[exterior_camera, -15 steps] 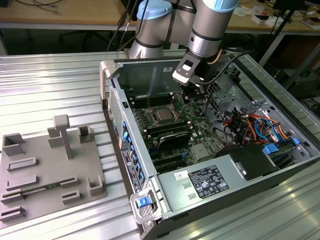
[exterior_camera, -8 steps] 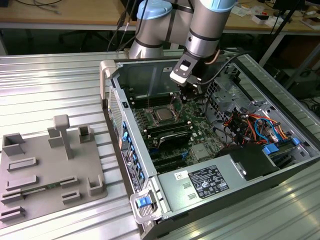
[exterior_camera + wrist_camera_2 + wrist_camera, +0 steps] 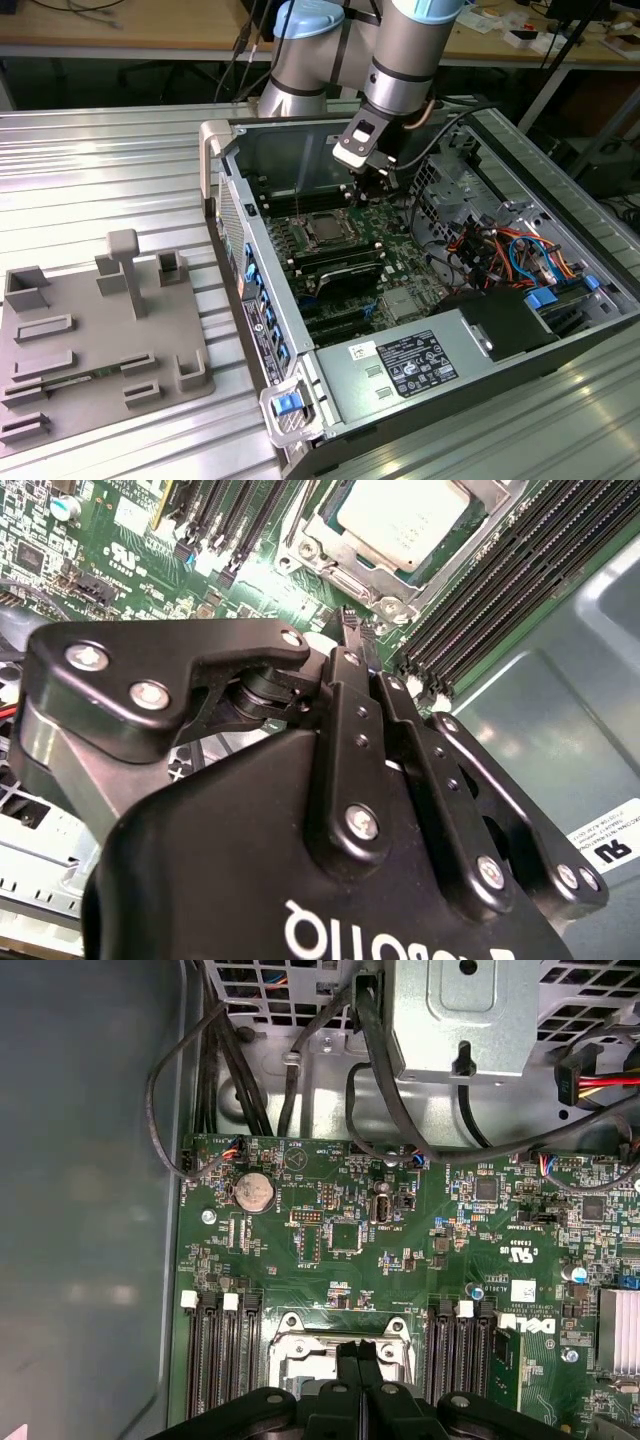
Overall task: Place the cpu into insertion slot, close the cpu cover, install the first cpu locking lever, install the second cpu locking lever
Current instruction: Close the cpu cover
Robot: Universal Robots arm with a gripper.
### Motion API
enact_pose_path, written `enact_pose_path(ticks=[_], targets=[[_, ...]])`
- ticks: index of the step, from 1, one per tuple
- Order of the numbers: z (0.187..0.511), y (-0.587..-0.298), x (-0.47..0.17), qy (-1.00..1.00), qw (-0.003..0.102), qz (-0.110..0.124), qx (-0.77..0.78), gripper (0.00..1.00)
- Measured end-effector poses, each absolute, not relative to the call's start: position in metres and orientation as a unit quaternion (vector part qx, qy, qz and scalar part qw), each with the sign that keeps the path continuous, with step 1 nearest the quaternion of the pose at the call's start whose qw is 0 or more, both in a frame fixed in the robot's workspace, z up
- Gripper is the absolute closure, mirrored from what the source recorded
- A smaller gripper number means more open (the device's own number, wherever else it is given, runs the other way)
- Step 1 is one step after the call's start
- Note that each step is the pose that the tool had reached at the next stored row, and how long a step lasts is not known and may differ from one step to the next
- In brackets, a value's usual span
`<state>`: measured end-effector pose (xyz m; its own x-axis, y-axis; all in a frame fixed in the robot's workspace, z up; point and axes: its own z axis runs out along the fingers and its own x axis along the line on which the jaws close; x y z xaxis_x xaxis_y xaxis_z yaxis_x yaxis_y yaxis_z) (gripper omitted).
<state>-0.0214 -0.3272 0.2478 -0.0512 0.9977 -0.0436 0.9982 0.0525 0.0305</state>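
Computer case (image 3: 255, 300), lying open on a ribbed metal table (image 3: 100, 170). Nearest in the exterior view, inside the case, lies a grey power supply box (image 3: 420, 362). Outside the case, on the exterior view's left, sits a grey plastic tray (image 3: 90, 340) with moulded slots and posts.

Beyond the power supply box, a green circuit board (image 3: 390, 235) covers the case floor. Red, blue and orange cables (image 3: 520, 250) are bunched on the exterior view's right.

Further in, the chip (image 3: 326, 230) sits in the socket (image 3: 285, 1330) with its square silver top facing up. In the second wrist view the cover (image 3: 350, 570) lies flat around the chip's rim, and its window shows the metal top. Long black memory slots (image 3: 215, 1360) run along both sides of the socket.

The gripper (image 3: 372, 197) hangs just beside the chip, on its far side and towards the exterior view's right. In the first wrist view its two black fingers (image 3: 350, 1360) are pressed together, narrow, with nothing seen between them. Their tips stand over the socket's edge. Whether they touch it cannot be told.

Further back, the silver arm (image 3: 400, 60) rises out of the case, and wooden benches (image 3: 120, 30) stand behind it.
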Motion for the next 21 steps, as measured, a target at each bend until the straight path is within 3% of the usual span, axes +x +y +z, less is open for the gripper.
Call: enact_pose_path(ticks=[21], targets=[[0.246, -0.327, -0.046, 0.725, 0.026, -0.004, 0.688, 0.89]])
